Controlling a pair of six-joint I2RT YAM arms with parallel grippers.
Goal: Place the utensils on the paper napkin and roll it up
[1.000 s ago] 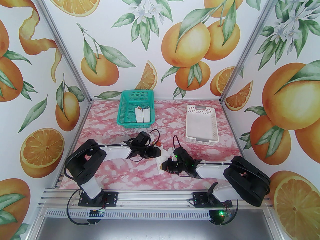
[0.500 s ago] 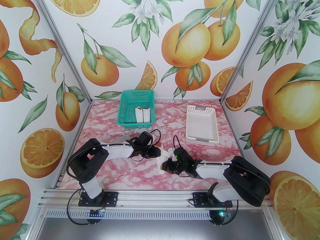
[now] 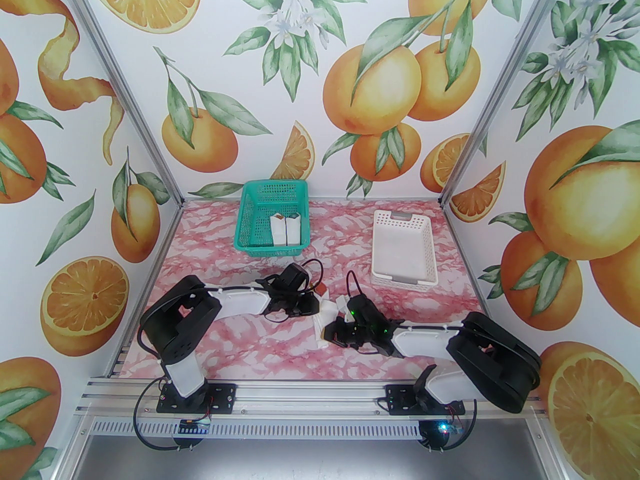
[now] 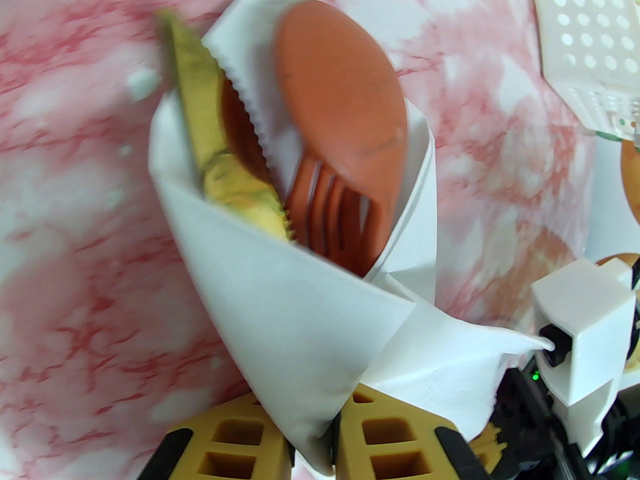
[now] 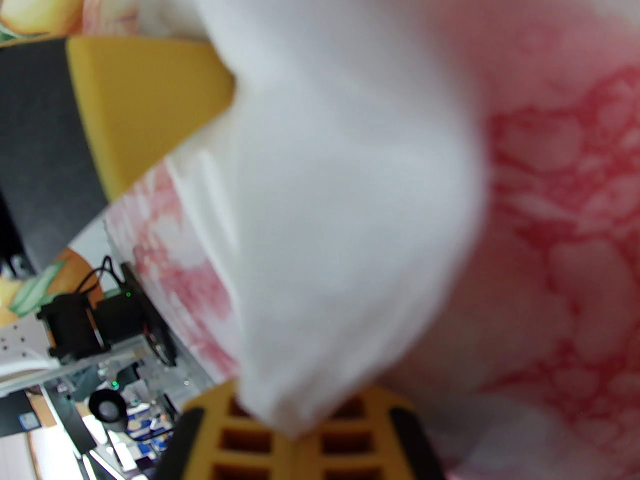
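2 black-and-white arms [image 3: 240, 305], yellow claw fingers [image 4: 235, 443].

— Where does the top camera sit?
— High behind the arm bases [image 3: 195, 398], looking down and forward across the table [image 3: 250, 348] to the back wall [image 3: 320, 118].
— And the wrist cameras?
— Both very near. The left looks past the left gripper [image 4: 312, 433] onto the paper napkin [image 4: 280, 318]; the right, blurred, seems to face that same napkin.

The pink-marbled tabletop [image 3: 240, 350] is carrying a green basket [image 3: 248, 223] and a white basket [image 3: 404, 279], sitting well apart.
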